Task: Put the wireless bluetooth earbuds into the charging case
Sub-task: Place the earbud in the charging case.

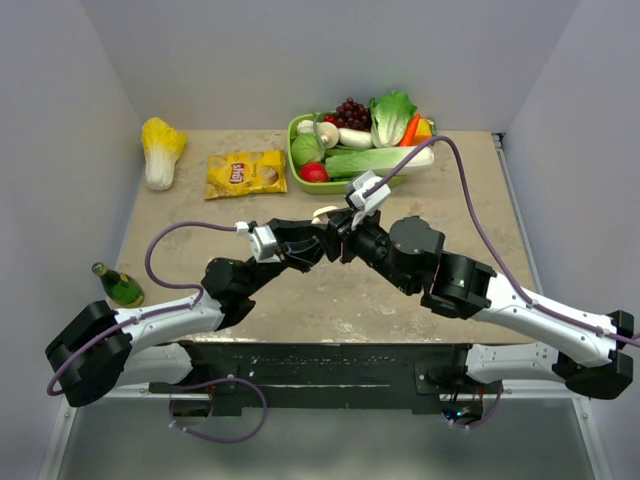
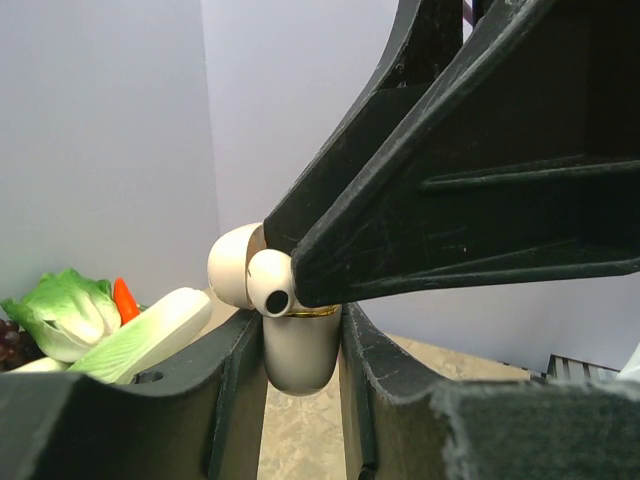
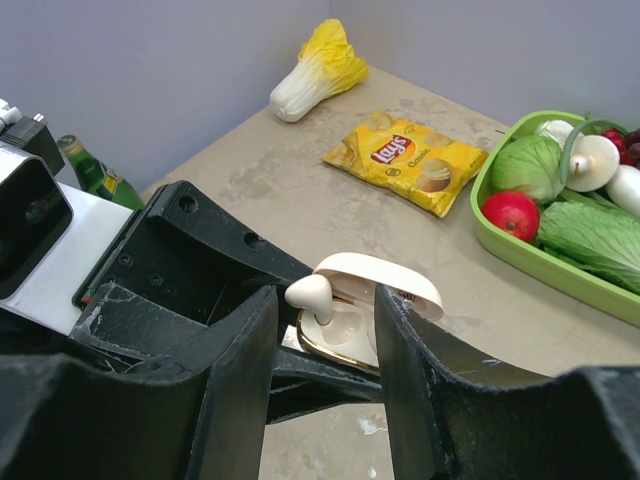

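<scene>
**A:** where's the charging case (image 3: 385,283) at?

**B:** left end effector (image 2: 300,332) is clenched on it, lid open, up off the tabletop (image 3: 300,170); one earbud (image 3: 312,293) pokes out of it; right end effector (image 3: 325,310) straddles that bud, released, fingers wider than it

Right claw (image 3: 322,300) crowds the charging case (image 3: 385,275) from the right — bare table (image 3: 290,170) left of it, green tray (image 3: 530,262) beyond
</scene>
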Action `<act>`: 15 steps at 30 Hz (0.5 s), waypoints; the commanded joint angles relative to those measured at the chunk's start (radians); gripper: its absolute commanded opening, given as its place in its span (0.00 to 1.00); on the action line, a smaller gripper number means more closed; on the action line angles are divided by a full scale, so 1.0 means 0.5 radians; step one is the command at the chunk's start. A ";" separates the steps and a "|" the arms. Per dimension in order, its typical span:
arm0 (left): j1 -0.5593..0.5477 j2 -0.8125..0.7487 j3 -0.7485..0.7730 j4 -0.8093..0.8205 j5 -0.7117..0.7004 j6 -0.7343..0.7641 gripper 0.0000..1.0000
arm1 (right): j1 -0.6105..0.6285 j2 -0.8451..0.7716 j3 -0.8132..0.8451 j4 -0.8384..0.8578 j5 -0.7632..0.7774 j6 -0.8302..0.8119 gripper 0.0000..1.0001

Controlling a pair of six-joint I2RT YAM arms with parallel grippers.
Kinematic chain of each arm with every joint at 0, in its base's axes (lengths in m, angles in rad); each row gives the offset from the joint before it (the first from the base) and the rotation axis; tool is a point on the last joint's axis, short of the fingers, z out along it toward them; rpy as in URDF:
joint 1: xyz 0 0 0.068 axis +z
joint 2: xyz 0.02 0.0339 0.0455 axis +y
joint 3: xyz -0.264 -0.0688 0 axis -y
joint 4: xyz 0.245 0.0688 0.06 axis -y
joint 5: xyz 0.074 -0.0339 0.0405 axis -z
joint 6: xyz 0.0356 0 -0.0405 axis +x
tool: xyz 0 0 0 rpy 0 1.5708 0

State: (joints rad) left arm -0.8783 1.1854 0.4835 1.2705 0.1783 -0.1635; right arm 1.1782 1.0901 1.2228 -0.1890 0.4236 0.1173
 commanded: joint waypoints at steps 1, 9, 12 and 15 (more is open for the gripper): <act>-0.007 -0.015 0.058 0.251 -0.028 0.039 0.00 | 0.009 -0.066 0.067 0.034 0.088 0.060 0.47; -0.007 -0.039 0.036 0.257 -0.050 0.039 0.00 | 0.009 -0.103 0.079 0.034 0.110 0.094 0.47; -0.007 -0.051 0.021 0.257 -0.068 0.048 0.00 | 0.012 -0.143 0.076 0.053 0.113 0.109 0.47; -0.007 -0.058 0.018 0.245 -0.084 0.057 0.00 | 0.009 -0.134 0.095 0.022 0.104 0.115 0.47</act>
State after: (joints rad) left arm -0.8783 1.1820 0.4835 1.2701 0.1612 -0.1631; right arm 1.1782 1.0447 1.2247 -0.1963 0.4549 0.1570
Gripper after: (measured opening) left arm 0.348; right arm 0.470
